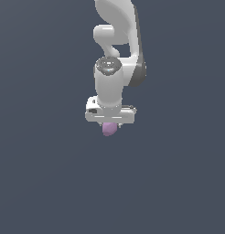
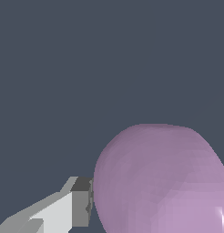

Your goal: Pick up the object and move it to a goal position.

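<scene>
The dark slate-grey worktop (image 1: 45,173) fills both views with no edge or corner in sight, so nothing can be placed against its borders; the surface is bare on every side of the arm in the exterior view.

The white Franka arm (image 1: 115,41) comes down from the top of the exterior view, its wrist pointing straight down over the middle of the picture. At its end sits the white gripper (image 1: 109,124), with the broad hand body lying crosswise.

The lilac lump (image 1: 109,129) pokes out just below the hand body, right under its centre. In the wrist view it looms large and close, smooth and matte, rounded like an egg, with a small bright glint low on one side (image 2: 159,182). One grey-tipped finger (image 2: 79,200) presses flat against its side; the other finger is out of sight. The jaws look clamped on the lump, narrowly apart by its width only.

Whether the lump touches the worktop or hangs clear of it cannot be told.
</scene>
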Controlling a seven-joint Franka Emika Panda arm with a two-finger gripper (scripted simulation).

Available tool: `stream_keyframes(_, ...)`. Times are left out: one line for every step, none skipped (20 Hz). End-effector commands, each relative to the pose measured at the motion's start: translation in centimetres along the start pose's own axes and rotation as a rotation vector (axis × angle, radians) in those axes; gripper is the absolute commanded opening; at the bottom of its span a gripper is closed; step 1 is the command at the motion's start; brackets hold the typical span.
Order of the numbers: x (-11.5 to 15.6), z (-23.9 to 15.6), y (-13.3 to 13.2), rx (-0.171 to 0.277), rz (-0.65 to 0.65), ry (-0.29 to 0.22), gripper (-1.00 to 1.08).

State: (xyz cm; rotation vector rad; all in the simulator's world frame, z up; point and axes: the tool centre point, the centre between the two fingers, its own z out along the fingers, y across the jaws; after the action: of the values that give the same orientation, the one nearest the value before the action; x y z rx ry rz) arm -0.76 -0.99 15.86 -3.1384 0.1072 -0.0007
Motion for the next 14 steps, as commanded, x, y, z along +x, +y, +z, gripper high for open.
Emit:
stream_keyframes(0.6,-2.5,1.9,0.0,0.0,0.0,-1.0)
stream_keyframes(0.8,-3.4,2.6,0.0,0.0,0.0,-1.0)
stream_keyframes(1.0,-4.3,3.2,0.0,0.0,0.0,-1.0)
stream_keyframes(1.2,-5.1,3.9,0.0,0.0,0.0,-1.0)
stream_keyframes(1.5,-5.9,4.5,0.0,0.0,0.0,-1.0)
stream_keyframes(1.7,-6.6,5.0,0.0,0.0,0.0,-1.0)
stream_keyframes(1.8,-7.2,5.5,0.0,0.0,0.0,-1.0)
stream_keyframes(2.0,-7.8,5.9,0.0,0.0,0.0,-1.0)
stream_keyframes(2.2,-8.4,6.4,0.0,0.0,0.0,-1.0)
stream_keyframes(2.3,-8.8,6.7,0.0,0.0,0.0,-1.0)
stream_keyframes(2.5,-9.3,7.1,0.0,0.0,0.0,-1.0)
stream_keyframes(2.6,-9.6,7.3,-0.001,0.0,0.0,-1.0)
stream_keyframes(2.7,-10.0,7.6,-0.001,0.0,0.0,-1.0)
stream_keyframes(2.8,-10.2,7.8,-0.001,0.0,0.0,-1.0)
